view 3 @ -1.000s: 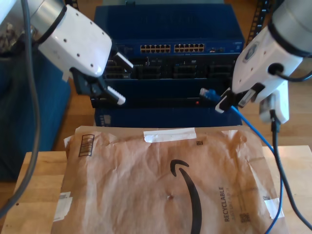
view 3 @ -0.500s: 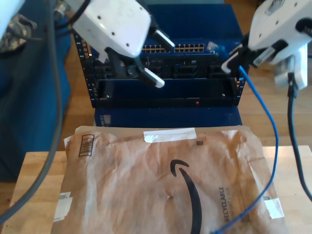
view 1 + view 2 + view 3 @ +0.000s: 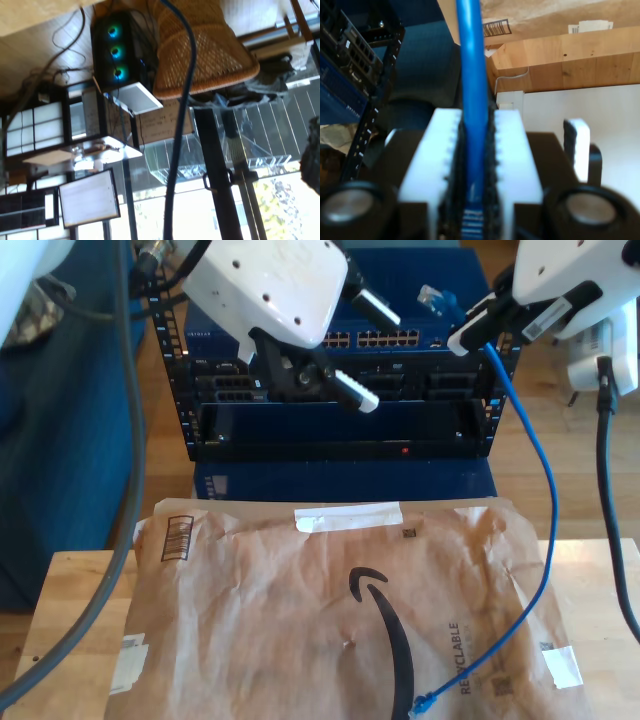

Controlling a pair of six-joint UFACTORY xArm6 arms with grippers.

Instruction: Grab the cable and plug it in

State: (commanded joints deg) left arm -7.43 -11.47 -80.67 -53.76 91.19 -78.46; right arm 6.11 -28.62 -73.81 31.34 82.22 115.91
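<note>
Clamped tight on the cable (image 3: 470, 60) with my second gripper (image 3: 474, 120): white pads pressed against the blue jacket from both sides, nothing slack between them. Seen in the exterior view at the upper right, holding a short way behind the near plug (image 3: 437, 302), so that the plug sticks out free past the fingertips, toward that view's left and a little upward.

Just beyond that plug, lower and to the exterior view's left: the row of ports (image 3: 385, 338) on the blue switch at the top of the rack (image 3: 340, 425). Near, but not touching, and not lined up. Plug axis running roughly across the face of the switch rather than into it, as far as can be judged, so likely a turn of the wrist first, then a push straight into a port.

Behind the grip, hanging in a long curve down the exterior view's right side to the far plug (image 3: 425, 702), lying loose on the brown paper envelope (image 3: 330, 610) that covers the wooden table (image 3: 70, 590).

Spread wide and holding nothing: my first gripper (image 3: 365, 352), in front of the rack's upper middle, between the switch face and the camera. Worth watching, being close to the path the plug must take.

Clearly the better placed of the two for the insertion: my second gripper, with the plug already in hand.
</note>
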